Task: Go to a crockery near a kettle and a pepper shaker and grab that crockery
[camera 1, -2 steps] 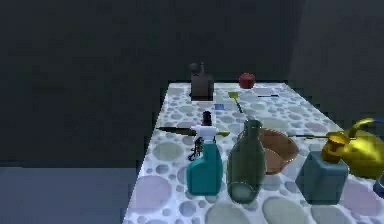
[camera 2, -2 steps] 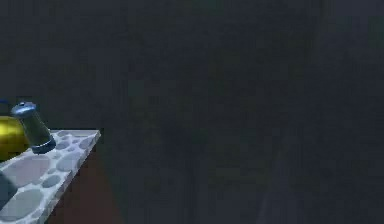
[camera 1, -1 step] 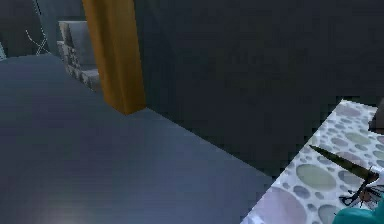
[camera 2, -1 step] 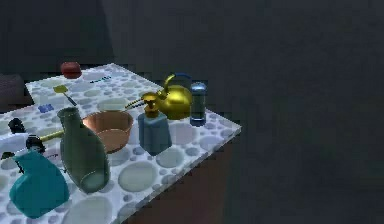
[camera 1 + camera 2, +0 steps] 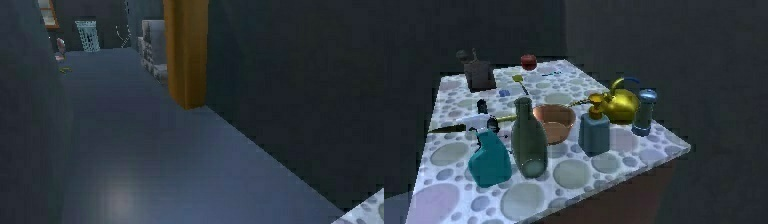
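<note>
A copper bowl (image 5: pixel 556 125) sits mid-frame on the spotted bench (image 5: pixel 454 155), left of a golden kettle (image 5: pixel 620 104) and a blue shaker (image 5: pixel 645 112). The end effector's state I cannot tell.

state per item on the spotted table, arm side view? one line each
bowl: upright, mouth up
kettle: upright, right of the bowl
blue bottle: upright, in front of bowl and kettle
grey-green bottle: upright
teal bottle: upright
blue cylinder: upright, near the right edge
dark bottle: upright, far end
</note>
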Robot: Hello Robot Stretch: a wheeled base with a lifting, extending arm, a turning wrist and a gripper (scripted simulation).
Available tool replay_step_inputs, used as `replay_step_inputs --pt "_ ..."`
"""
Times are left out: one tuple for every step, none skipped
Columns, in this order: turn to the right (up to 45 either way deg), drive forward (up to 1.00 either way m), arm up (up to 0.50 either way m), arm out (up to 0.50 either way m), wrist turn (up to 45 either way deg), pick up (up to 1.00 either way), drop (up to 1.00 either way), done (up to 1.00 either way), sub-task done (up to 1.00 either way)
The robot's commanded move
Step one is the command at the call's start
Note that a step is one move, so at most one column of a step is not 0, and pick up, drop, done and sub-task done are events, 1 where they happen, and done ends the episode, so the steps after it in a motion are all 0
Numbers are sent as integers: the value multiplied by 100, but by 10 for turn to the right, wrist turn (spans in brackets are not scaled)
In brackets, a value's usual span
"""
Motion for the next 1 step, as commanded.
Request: replay_step_inputs --pt "0 0 50 0 0 0 0 0 0"
